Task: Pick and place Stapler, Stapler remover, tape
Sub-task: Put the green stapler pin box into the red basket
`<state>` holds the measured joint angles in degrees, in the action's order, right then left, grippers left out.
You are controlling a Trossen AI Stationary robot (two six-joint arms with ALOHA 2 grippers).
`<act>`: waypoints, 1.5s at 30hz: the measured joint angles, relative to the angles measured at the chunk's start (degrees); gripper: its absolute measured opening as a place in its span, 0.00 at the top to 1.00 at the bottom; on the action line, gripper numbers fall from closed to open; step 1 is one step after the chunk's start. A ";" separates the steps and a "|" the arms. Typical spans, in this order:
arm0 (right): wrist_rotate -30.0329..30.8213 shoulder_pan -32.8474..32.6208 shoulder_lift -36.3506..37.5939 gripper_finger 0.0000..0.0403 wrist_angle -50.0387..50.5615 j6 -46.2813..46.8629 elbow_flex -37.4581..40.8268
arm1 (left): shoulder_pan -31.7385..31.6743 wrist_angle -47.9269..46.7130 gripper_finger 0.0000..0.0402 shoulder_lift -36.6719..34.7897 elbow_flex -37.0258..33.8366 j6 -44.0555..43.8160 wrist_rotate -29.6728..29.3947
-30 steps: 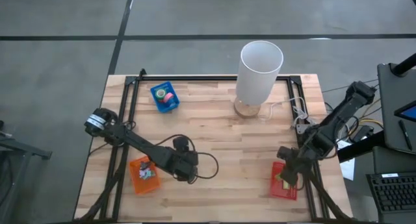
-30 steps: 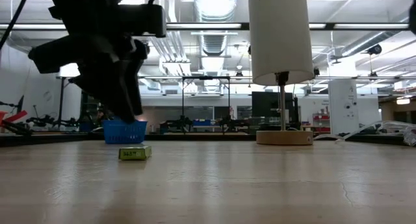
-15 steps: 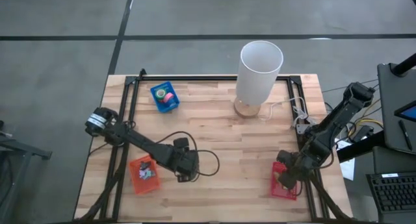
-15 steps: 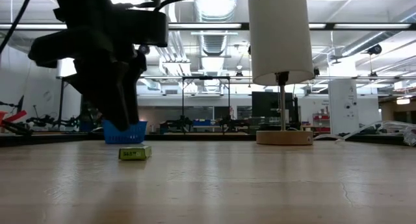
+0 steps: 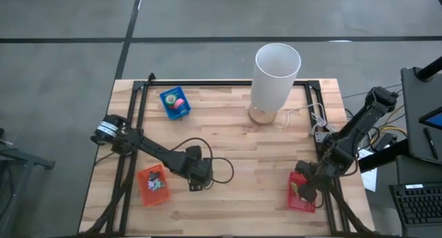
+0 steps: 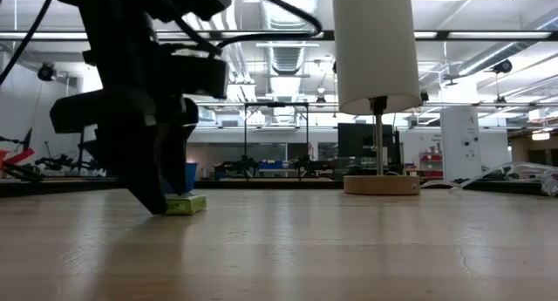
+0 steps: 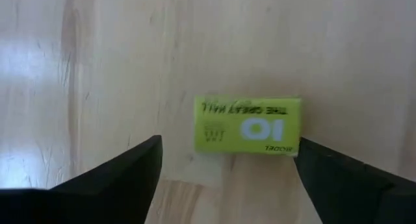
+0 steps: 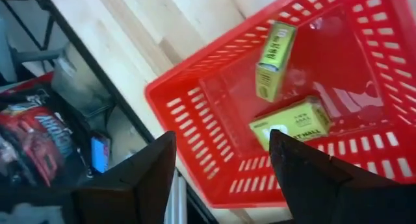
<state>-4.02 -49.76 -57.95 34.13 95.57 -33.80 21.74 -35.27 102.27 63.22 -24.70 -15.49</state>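
A yellow-green box (image 7: 247,126) lies flat on the wooden table, also seen in the low view (image 6: 186,204). My left gripper (image 7: 227,165) is open, low over the table near its middle (image 5: 196,184), with one finger on either side of the box. My right gripper (image 8: 221,165) is open above the red basket (image 8: 195,113) at the near right (image 5: 302,193), which holds two more yellow-green boxes (image 8: 292,123), one tilted (image 8: 276,52). Tape rolls (image 5: 177,101) sit in the blue basket (image 5: 166,98) at the far left. I cannot make out a stapler or a stapler remover. My left gripper stands open around the box, fingers pointing down. One fingertip (image 7: 312,152) is right at the box's short end (image 7: 296,130); whether it touches, I cannot tell. The box lies flat on the table.
An orange basket (image 5: 153,185) with several small things stands just left of my left gripper. A tall white lamp (image 5: 276,72) stands at the far middle, its cord (image 5: 304,114) trailing right. Black frame rails run along the table's left, right and far edges.
My left gripper has moved down to the table and now stands at the yellow-green box, which has not moved. My right gripper has stayed over the red basket.
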 joint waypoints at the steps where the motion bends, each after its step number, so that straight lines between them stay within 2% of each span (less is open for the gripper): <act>1: 0.20 0.00 0.04 0.40 -0.02 -0.03 -0.28 | -0.17 0.04 0.15 0.03 -0.46 -0.03 -0.02; 15: 1.08 0.00 0.19 0.42 -0.04 -1.73 -1.60 | -0.86 8.50 0.15 -0.30 -4.37 5.48 1.10; 21: 1.13 0.00 0.21 0.42 -0.07 -2.64 -1.60 | -1.31 10.14 0.28 -0.32 -5.12 5.11 4.49; 27: 1.19 0.00 0.98 0.41 -0.36 -3.03 -1.73 | -1.43 10.92 0.44 -0.25 -5.13 5.39 4.06; 32: 2.08 0.05 1.33 0.41 -0.34 -4.36 -3.65 | -1.51 13.94 0.46 -0.06 -5.19 5.51 3.23; 36: 7.37 0.04 1.33 0.41 -0.36 -10.47 -6.45 | -1.54 16.46 0.45 0.01 -5.07 6.64 3.07; 42: 22.78 0.09 1.27 0.39 -0.68 -22.35 -10.35 | -1.78 21.49 0.45 0.08 -3.87 9.26 1.55; 45: 29.50 0.15 1.27 0.40 -1.48 -24.54 -10.80 | -1.80 23.31 0.45 0.08 -2.83 10.93 -1.37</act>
<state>25.47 -49.60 -56.69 32.65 71.03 -44.60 19.94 -11.96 102.35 60.39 -13.76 -16.85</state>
